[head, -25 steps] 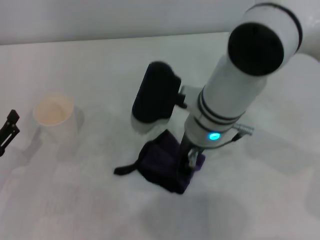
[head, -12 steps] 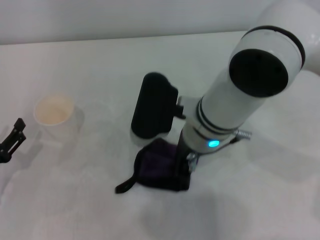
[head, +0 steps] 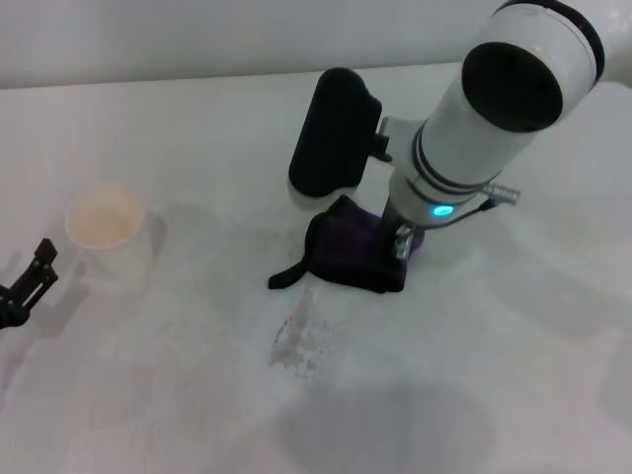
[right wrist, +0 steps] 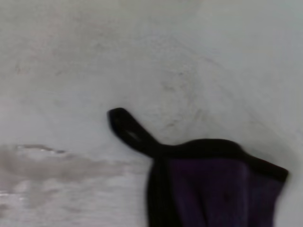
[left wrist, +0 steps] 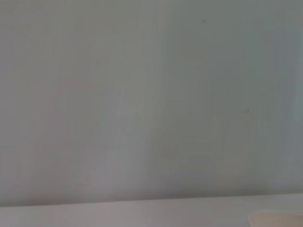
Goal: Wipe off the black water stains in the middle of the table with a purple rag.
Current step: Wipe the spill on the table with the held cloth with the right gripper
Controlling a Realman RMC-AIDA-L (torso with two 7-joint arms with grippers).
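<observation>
The right gripper point(head: 400, 247) presses down on the purple rag point(head: 351, 255) near the middle of the white table point(head: 513, 375), and its fingers point(head: 402, 240) appear clamped on the cloth at the rag's 3 o'clock edge, although the wrist hides most of them. The rag lies bunched on the table, and its thin black loop strap point(head: 287, 277) trails flat on the surface toward 8 o'clock. In the right wrist view the rag point(right wrist: 213, 189) and its strap point(right wrist: 130, 131) are seen close, beside a wet grey smear point(right wrist: 57, 165) on the table. At 7 o'clock from the rag, near it, is a faint grey speckled smudge point(head: 301, 341). No dark blotch shows. A cream paper cup point(head: 109, 235) stands upright well apart at 9 o'clock. The left gripper point(head: 25, 289) hangs at the table's left edge with its fingers apart, holding nothing.
</observation>
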